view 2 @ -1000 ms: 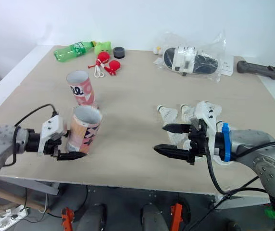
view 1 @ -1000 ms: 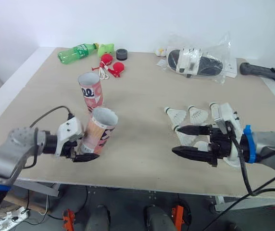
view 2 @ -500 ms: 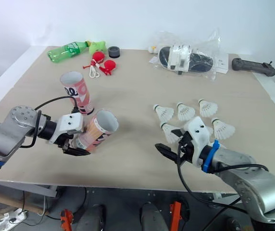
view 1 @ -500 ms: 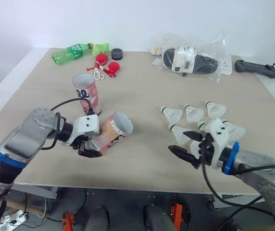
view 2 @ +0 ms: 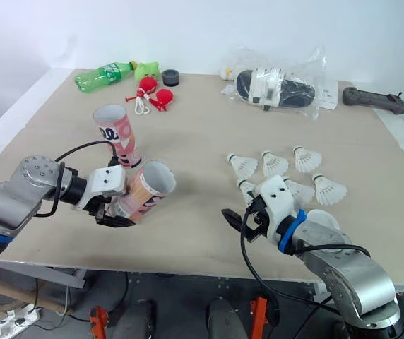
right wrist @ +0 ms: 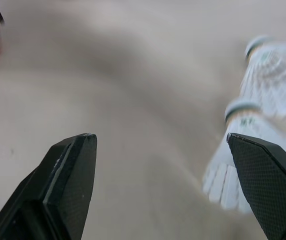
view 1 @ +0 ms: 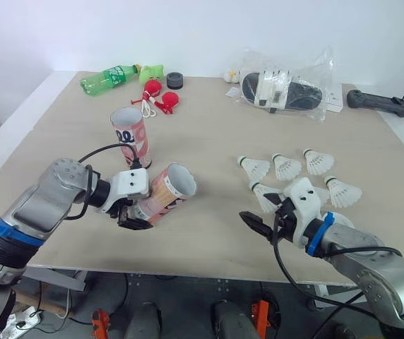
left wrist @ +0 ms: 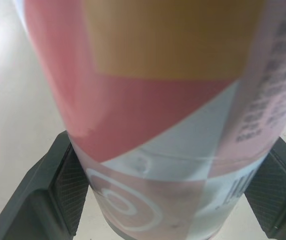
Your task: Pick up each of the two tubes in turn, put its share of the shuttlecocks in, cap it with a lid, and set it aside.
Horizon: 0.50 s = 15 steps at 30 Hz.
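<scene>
My left gripper [view 1: 140,216] is shut on a pink and orange tube [view 1: 164,201], tilted low over the table with its open mouth facing right. In the left wrist view the tube [left wrist: 158,100] sits between both pads [left wrist: 70,186]. The second tube [view 1: 131,134] stands upright just behind it. Several white shuttlecocks [view 1: 287,167] lie at the right of the table. My right gripper [view 2: 239,210] stands open just above the table, at the front left of the shuttlecocks, with nothing between its fingers. The nearest shuttlecock [right wrist: 235,150] lies next to one finger. A small black round cap [view 1: 179,78] sits at the back.
At the back left lie a green bottle [view 1: 110,76], a green toy [view 1: 154,70] and red balls on a cord [view 1: 164,96]. A clear plastic bag with black and white items [view 1: 283,86] and a black controller [view 1: 378,102] lie at the back right.
The held tube has tipped from nearly upright to lying low, mouth to the right. My right gripper has turned and shifted left to the front left of the shuttlecocks. The head camera shifted slightly.
</scene>
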### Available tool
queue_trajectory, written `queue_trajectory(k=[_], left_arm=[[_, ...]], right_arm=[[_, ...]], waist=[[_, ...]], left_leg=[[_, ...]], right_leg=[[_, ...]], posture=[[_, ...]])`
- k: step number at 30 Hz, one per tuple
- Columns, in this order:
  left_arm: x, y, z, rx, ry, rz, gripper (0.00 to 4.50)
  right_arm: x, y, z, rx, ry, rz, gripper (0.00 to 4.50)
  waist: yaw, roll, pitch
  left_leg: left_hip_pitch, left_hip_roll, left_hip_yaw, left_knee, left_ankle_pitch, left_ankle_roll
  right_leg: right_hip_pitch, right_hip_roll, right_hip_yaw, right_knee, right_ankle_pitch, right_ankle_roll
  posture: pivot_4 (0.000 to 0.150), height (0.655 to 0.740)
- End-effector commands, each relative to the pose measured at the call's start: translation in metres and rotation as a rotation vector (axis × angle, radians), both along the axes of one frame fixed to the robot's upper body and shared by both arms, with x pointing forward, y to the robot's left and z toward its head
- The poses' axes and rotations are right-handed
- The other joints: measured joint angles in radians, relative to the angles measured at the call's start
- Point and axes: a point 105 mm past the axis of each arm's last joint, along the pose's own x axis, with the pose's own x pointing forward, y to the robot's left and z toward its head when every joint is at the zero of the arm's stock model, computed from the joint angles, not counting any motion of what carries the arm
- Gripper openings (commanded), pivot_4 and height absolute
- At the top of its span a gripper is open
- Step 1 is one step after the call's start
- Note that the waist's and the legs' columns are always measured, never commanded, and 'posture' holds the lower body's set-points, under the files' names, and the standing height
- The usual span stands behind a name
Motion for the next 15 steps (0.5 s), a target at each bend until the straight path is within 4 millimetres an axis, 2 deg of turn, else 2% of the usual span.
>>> queue_trajectory(k=[1,4,8,11,15], left_arm=[[-0.001,0.001,-0.005,0.011,0.02,0.005,3.98],[-0.001,0.001,-0.006,0.009,0.026,0.004,3.98],[0.001,0.0,-0.006,0.006,0.032,0.004,3.98],[0.0,-0.002,-0.007,0.001,0.056,0.003,3.98],[0.0,-0.005,-0.007,0.001,0.055,-0.003,3.98]], right_arm=[[-0.011,0.001,0.02,0.027,-0.075,0.04,4.5],[-0.016,-0.006,0.022,0.019,-0.07,0.027,4.5],[-0.024,-0.017,0.007,-0.002,0.004,-0.02,4.5],[-0.02,-0.023,-0.006,-0.012,0.037,-0.083,4.5],[-0.003,-0.018,-0.02,0.0,0.023,-0.142,4.5]], waist=[[0.001,0.0,0.0],[0.002,0.001,0.0],[0.002,0.001,-0.001],[0.002,0.001,-0.001],[0.001,0.002,-0.001]], left_leg=[[0.0,0.0,0.0,0.0,0.0,0.0],[0.0,0.0,0.0,0.0,0.0,0.0],[0.0,0.0,0.0,0.001,0.0,0.0],[0.001,0.0,0.0,0.001,0.0,0.0],[0.001,0.0,0.0,0.003,0.001,0.001]], right_leg=[[0.0,0.0,0.0,0.0,0.0,0.0],[0.0,0.0,0.0,0.0,0.0,0.0],[0.001,0.0,0.0,0.001,0.0,0.0],[0.0,0.0,0.0,0.002,0.0,0.0],[0.001,0.0,0.0,0.002,-0.001,-0.004]], posture=[[0.15,0.74],[0.15,0.74],[0.15,0.74],[0.15,0.74],[0.15,0.74]])
